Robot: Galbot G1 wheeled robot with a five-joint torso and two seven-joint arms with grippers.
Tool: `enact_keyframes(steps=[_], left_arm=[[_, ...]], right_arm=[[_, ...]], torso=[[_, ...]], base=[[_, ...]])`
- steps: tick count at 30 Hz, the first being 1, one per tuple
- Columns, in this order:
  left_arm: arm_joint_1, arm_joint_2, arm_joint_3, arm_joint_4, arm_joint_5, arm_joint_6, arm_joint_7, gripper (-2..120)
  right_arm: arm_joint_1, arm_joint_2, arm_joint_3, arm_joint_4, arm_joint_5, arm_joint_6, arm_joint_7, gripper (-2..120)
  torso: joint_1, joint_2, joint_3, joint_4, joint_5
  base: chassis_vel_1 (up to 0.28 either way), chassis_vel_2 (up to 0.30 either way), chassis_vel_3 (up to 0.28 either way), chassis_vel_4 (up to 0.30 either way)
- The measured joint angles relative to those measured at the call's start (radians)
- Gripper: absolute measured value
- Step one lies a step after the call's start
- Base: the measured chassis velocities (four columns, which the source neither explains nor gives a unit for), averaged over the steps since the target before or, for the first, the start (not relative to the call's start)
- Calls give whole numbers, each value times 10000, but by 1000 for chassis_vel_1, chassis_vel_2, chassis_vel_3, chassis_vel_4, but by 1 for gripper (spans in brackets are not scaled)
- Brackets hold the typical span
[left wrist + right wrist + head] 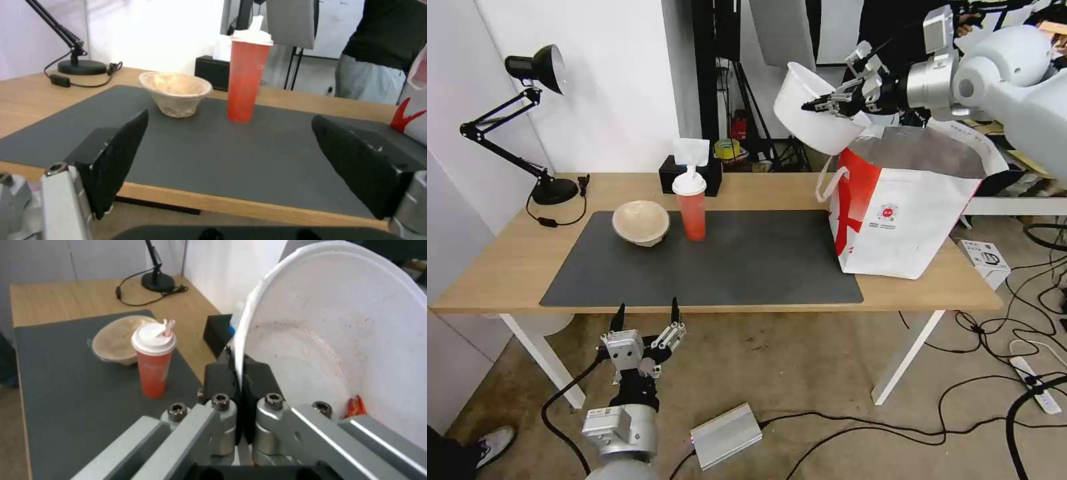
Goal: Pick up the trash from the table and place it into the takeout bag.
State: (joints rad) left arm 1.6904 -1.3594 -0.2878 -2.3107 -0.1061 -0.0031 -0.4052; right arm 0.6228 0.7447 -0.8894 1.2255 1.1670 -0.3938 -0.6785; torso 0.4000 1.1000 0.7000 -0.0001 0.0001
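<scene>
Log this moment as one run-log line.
right gripper: shut on white bowl rim, tilted above bag | left gripper: open, below table edge | cup, paper bowl: on mat

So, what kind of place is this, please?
Probably a studio or lab used for robot trials, not a home. Stands and a hanging panel crowd behind the table, cables and a power strip trail over the bare floor, and a metal electronics box lies there.
</scene>
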Motion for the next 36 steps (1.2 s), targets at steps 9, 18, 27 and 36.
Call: enact_keyframes(steps=[9,18,27,36], left_arm=[[26,-36,10,-6,6,-2,-1,97],[34,-75,108,-23,40,0,4,97],[22,-82,209,32,79,3,6,97],[72,-86,231,46,118,9,7,97]], right_arm=[[193,72,58,-176,7,29,-11,0],[337,-113,51,-258,-27,92,-123,0],[325,-368,26,-172,-31,130,-122,0],[-52,-685,227,20,-51,141,-104,0]], torso=[[0,0,0,2,-1],[0,1,0,1,-2],[0,0,0,1,-1],[0,0,0,1,-1]], base=[[0,0,0,0],[0,0,0,0],[0,0,0,0],[0,0,0,0]])
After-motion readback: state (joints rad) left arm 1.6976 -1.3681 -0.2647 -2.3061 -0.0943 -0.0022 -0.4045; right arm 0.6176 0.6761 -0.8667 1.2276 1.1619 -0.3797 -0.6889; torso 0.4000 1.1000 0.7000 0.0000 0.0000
